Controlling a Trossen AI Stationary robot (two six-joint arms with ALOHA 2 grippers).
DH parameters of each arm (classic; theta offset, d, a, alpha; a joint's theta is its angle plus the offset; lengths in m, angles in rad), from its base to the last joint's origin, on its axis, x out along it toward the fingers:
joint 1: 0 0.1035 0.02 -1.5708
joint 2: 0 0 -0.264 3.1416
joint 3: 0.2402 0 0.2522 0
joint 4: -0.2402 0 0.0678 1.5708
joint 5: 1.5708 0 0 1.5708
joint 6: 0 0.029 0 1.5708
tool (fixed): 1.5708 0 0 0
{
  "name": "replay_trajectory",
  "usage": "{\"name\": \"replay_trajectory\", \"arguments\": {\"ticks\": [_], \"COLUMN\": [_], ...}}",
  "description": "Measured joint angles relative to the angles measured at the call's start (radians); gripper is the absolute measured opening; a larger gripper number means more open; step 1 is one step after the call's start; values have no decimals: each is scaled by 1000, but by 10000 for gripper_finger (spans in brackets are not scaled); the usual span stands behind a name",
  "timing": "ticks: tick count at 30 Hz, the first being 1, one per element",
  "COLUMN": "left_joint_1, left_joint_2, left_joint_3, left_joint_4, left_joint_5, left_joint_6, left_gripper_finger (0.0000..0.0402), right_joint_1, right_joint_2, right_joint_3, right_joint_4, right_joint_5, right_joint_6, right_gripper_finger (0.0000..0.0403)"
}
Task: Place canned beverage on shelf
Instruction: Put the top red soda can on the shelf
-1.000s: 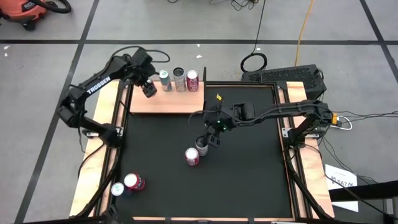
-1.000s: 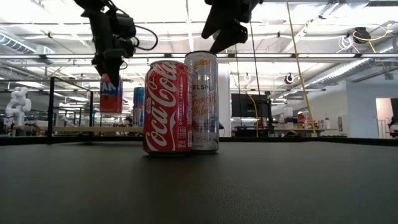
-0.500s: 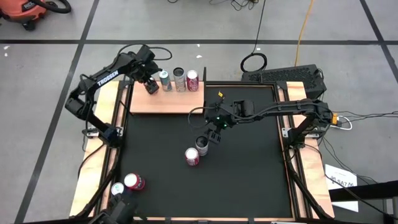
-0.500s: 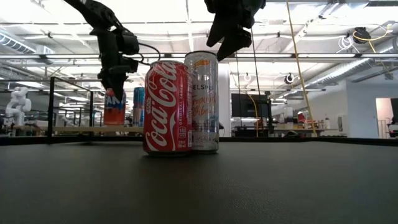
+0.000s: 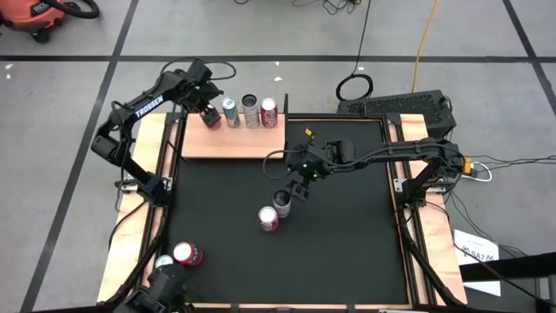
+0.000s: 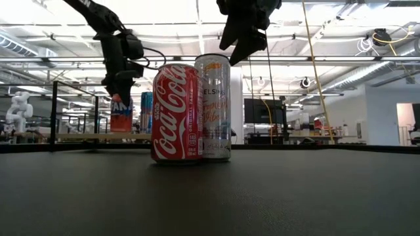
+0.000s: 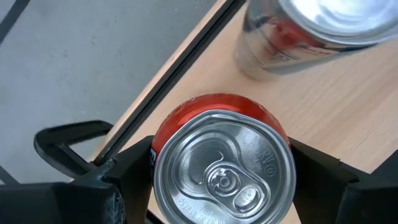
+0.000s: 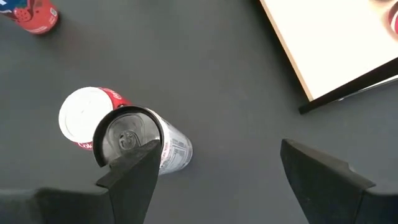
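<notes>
A: High view: the shelf (image 5: 233, 139) is seen at 11 o'clock on the table; the left gripper (image 5: 209, 117) is set around an orange can (image 5: 211, 119) at its 9 o'clock end, beside three cans (image 5: 249, 112). Open mat is noted at 3 o'clock.

B: Low view: the orange can is half hidden by the left gripper. The right gripper (image 6: 241, 40) is spread above the silver can (image 6: 214, 107).

A: Left wrist view: fingers (image 7: 130, 167) flank the can; contact cannot be told.
</notes>
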Motion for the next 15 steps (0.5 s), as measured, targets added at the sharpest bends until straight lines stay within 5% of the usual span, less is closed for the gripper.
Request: {"name": "replay_trajectory", "arguments": {"ticks": [9, 15], "left_joint_1": [21, 40], "left_joint_2": [1, 6], "left_joint_3": [2, 26], "left_joint_4": [-12, -20], "left_joint_5": [14, 2], "left_joint_6": [-42, -83], "left_gripper_finger": [290, 334], "right_joint_1": [-5, -6], "right_joint_2": [0, 0], "right_joint_3": [0, 0], "right_joint_4": [3, 22], "right_joint_5": [1, 0], "right_joint_6": [24, 46], "right_gripper_finger": [318, 318]}}
